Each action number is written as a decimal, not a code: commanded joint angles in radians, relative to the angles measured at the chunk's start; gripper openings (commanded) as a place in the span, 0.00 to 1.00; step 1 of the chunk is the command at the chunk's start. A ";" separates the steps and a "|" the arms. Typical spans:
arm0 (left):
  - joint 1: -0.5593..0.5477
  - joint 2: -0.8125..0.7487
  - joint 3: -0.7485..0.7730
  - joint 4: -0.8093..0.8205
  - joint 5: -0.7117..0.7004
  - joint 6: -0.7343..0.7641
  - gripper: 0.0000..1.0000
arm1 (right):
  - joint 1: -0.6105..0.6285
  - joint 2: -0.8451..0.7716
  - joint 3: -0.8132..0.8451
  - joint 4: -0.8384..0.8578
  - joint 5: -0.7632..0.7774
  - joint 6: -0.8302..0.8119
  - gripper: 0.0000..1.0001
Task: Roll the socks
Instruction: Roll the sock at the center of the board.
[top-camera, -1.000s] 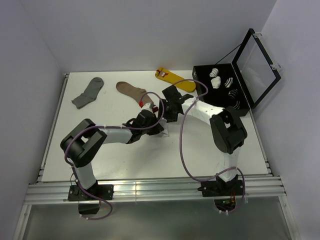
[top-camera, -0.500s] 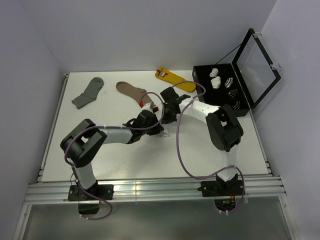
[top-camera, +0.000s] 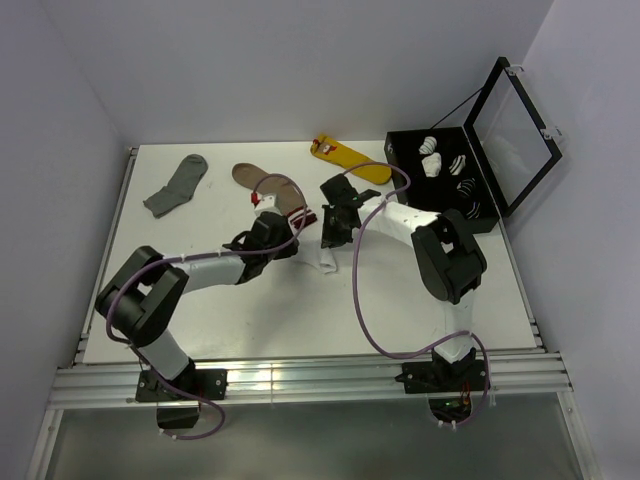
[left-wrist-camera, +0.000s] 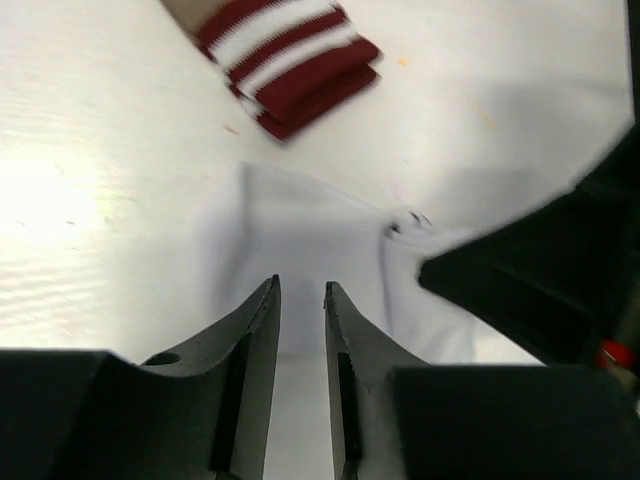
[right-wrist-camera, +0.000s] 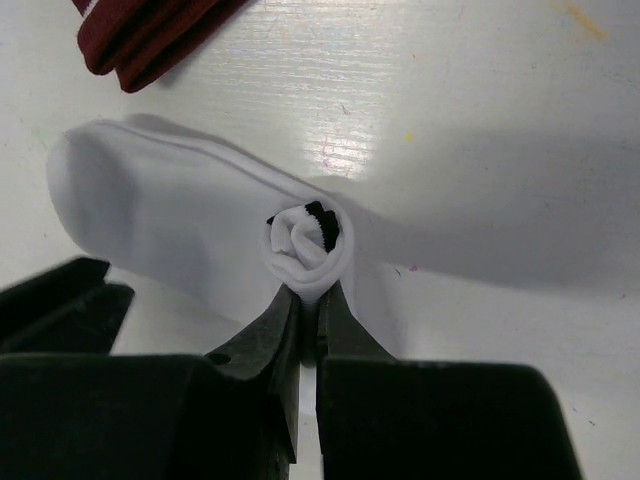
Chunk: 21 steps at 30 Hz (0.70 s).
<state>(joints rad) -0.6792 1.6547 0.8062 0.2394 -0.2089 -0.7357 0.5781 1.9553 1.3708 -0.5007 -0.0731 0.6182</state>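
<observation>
Left gripper (left-wrist-camera: 300, 288) leftward over white table (top-camera: 200, 300)

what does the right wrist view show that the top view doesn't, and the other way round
Only the right wrist: the socks wound into a tight spiral at one end, with the right hand shut on that spiral. Only the top: the grey sock, the yellow sock and the box. Both: the white socks and the maroon cuff beside them.
</observation>
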 joint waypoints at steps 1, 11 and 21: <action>0.013 0.039 0.037 0.031 -0.023 0.050 0.29 | 0.005 -0.018 -0.025 0.024 -0.014 -0.015 0.00; 0.013 0.156 -0.008 -0.008 -0.032 -0.126 0.15 | -0.056 -0.087 -0.119 0.085 -0.002 0.094 0.00; -0.012 0.079 -0.145 0.004 -0.044 -0.243 0.14 | -0.069 -0.085 -0.099 0.050 -0.011 0.118 0.00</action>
<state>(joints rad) -0.6750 1.7393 0.7151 0.3702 -0.2310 -0.9451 0.5236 1.9038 1.2732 -0.4202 -0.1181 0.7193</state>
